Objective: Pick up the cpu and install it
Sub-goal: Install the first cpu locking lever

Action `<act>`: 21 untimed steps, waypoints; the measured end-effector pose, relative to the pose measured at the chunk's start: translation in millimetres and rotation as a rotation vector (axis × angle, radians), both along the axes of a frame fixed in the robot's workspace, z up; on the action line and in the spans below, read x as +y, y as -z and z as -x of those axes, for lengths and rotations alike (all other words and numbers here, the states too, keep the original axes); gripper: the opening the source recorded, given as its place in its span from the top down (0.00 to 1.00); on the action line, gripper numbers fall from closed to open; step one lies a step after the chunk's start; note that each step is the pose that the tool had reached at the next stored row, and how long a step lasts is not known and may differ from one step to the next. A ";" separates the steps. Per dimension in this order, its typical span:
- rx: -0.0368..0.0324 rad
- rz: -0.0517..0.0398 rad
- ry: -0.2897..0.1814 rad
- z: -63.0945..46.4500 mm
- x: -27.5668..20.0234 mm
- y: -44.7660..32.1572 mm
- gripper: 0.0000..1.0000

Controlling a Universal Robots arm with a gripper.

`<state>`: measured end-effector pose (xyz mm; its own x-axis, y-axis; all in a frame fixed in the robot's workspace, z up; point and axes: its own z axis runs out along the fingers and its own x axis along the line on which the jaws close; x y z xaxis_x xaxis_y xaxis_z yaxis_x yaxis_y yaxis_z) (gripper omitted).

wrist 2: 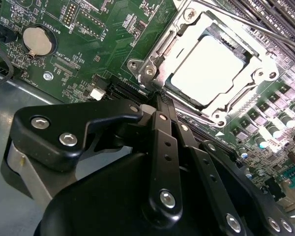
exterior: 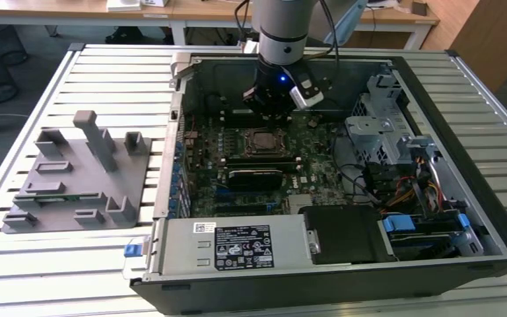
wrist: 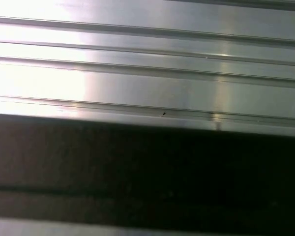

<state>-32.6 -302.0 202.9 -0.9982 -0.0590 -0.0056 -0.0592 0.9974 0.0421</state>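
Observation:
The cpu [wrist 2: 206,69], a pale silver square, lies flat inside the metal-rimmed socket frame [wrist 2: 155,54] on the green motherboard [wrist 2: 88,49]. In the exterior view the cpu [exterior: 263,140] shows in the middle of the board inside the open computer case [exterior: 430,86]. My gripper [exterior: 271,117] hangs just behind the socket, a little above the board. In the second wrist view my gripper [wrist 2: 156,96] has its black fingers [wrist 2: 164,147] drawn together, shut with nothing between them, the tips close to the socket's rim.
A grey plastic fixture [exterior: 77,172] stands on the slatted metal table [exterior: 113,59] at the exterior view's left. Case walls, a drive cage [exterior: 372,129], cables [exterior: 403,191] and a power supply [exterior: 227,247] ring the board. A coin battery [wrist 2: 37,40] sits on the board.

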 end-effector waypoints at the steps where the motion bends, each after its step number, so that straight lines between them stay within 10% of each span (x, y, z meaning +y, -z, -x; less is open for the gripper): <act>1: -0.0001 -0.0002 0.000 0.0 0.0 0.0 0.89; 21: 0.0002 0.0141 0.000 -0.6 -0.3 6.2 0.89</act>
<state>-32.0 -302.2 196.7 -0.9982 -0.0592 -0.0045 -0.0593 0.9978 0.0280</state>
